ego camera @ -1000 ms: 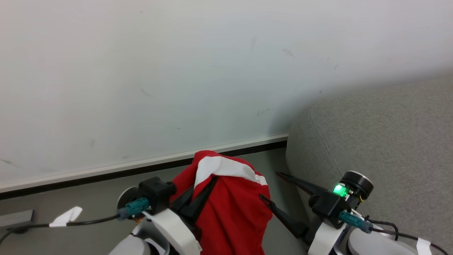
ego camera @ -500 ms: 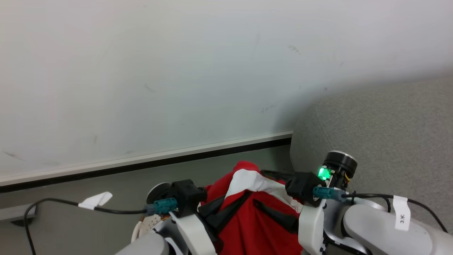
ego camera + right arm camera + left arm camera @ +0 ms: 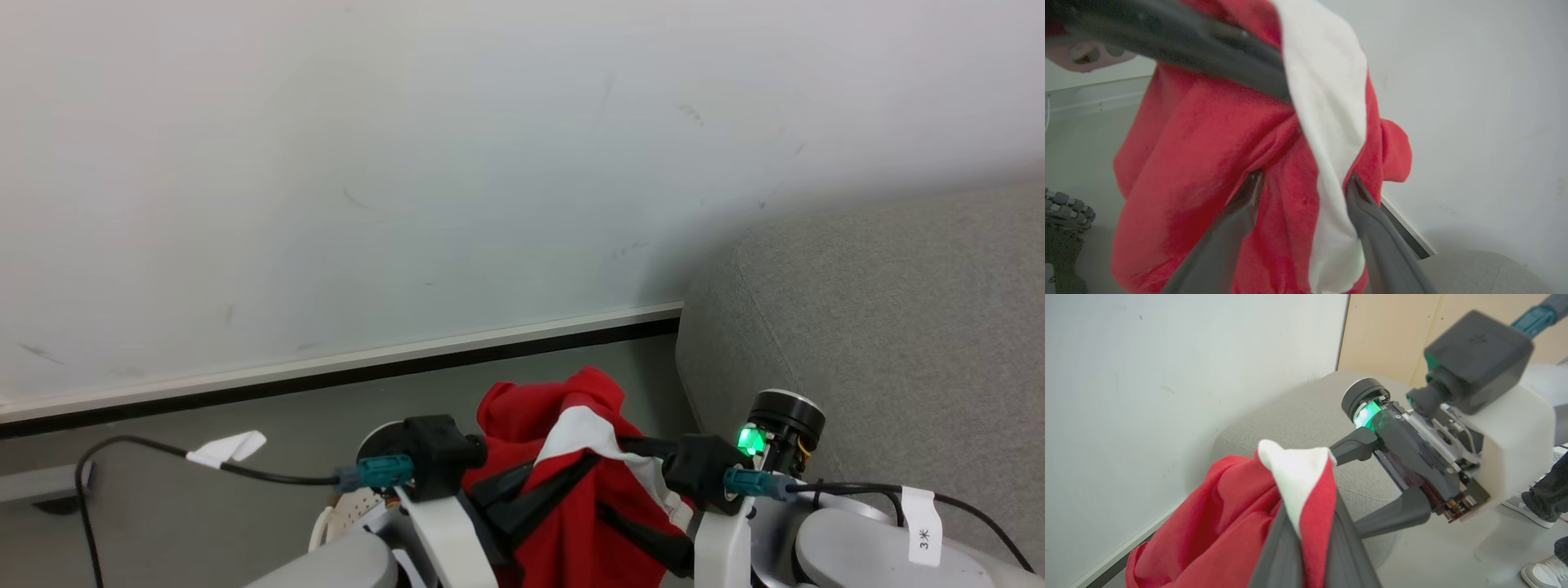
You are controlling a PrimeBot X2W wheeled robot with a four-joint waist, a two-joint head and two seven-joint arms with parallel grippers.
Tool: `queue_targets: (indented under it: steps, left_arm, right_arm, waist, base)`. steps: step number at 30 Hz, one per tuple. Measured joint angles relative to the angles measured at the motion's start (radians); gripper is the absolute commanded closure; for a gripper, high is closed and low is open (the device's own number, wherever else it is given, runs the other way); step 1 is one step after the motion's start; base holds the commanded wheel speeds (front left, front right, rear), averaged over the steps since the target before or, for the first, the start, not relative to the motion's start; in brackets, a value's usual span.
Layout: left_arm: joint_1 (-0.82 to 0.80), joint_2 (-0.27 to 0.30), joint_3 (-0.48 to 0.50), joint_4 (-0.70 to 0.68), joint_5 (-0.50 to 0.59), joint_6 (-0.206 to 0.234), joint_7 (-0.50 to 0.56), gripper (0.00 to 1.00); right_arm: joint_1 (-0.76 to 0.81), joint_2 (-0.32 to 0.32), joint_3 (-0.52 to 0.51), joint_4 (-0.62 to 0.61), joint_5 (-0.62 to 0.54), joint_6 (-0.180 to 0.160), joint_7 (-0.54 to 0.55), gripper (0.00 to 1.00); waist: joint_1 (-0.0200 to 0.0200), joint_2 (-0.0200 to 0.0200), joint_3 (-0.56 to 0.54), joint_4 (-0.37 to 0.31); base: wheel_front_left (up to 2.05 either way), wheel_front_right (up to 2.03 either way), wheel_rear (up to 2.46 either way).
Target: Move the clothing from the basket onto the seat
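The clothing [image 3: 571, 498] is off the floor at the lower middle of the head view, a soft, fleecy red bundle with a smooth white panel folded over its peak; it hangs bunched between the two grippers, just left of the seat [image 3: 882, 327] and not resting on it. The left gripper [image 3: 1308, 502] has its long dark matte fingers pressed together on the cloth, with the red and white fold squeezed between them; the right gripper [image 3: 1302, 179] has its fingers spread wide, one on each side of the white strip, with fabric lying between them but not pinched.

The seat is coarse, woven light-grey upholstery with a rounded corner, filling the right of the head view; a green light [image 3: 747, 439] glows on the right wrist beside it. Behind stands a smooth pale wall [image 3: 408, 163] with faint scuffs, ending in a white baseboard [image 3: 408, 359] over a dark gap and a grey floor [image 3: 245, 425]; a black cable [image 3: 147, 449] with a white paper tag loops at lower left. At the right edge of the left wrist view a person's shoe [image 3: 1527, 508] and a tan wood panel [image 3: 1384, 330] show; the hanging cloth hides the right fingertips there.
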Motion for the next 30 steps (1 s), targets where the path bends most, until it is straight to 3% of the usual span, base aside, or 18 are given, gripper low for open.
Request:
queue_targets:
  steps: [5,7,8,9,11,20,30]
  left_arm:
    - [-0.025,0.017,-0.042,-0.002,-0.042,0.000,-0.025,1.00]
    - [-0.030,0.020,-0.057,-0.007,-0.061,0.000,-0.034,1.00]
    - [-0.036,0.021,-0.064,-0.009,-0.067,0.000,-0.039,1.00]
    - [-0.041,0.024,-0.070,-0.012,-0.073,0.000,-0.042,1.00]
    - [-0.049,0.028,-0.088,-0.019,-0.098,0.000,-0.046,1.00]
    - [-0.076,0.046,-0.116,0.031,-0.128,0.000,-0.077,1.00]
    - [-0.072,0.028,-0.069,0.137,-0.117,0.000,-0.105,1.00]
  right_arm:
    - [0.017,0.017,0.000,0.035,-0.014,0.000,-0.037,0.00]
    - [0.020,0.025,0.000,0.052,-0.014,0.000,-0.064,0.53]
    - [0.021,0.029,0.000,0.065,-0.014,0.000,-0.077,0.53]
    - [0.022,0.032,0.000,0.077,-0.014,0.000,-0.086,0.60]
    - [0.029,0.042,0.000,0.097,-0.010,0.000,-0.114,1.00]
    - [0.028,0.095,0.001,0.248,0.081,0.000,-0.252,1.00]
    - [0.007,0.247,-0.017,0.456,0.105,0.000,-0.327,1.00]
  waist:
    - [0.0000,0.0000,0.000,0.001]
    - [0.0000,0.0000,0.000,0.001]
    - [0.0000,0.0000,0.000,0.001]
    - [0.0000,0.0000,0.000,0.001]
    - [0.0000,0.0001,0.000,0.001]
    - [-0.0001,0.0000,0.006,-0.008]
    - [-0.0001,0.0000,0.039,-0.029]
  base:
    - [0.00,0.00,0.00]
    - [0.00,0.00,0.00]
    - [0.00,0.00,0.00]
    - [0.00,0.00,0.00]
    - [0.00,0.00,0.00]
    - [0.00,0.00,0.00]
    - [0.00,0.00,0.00]
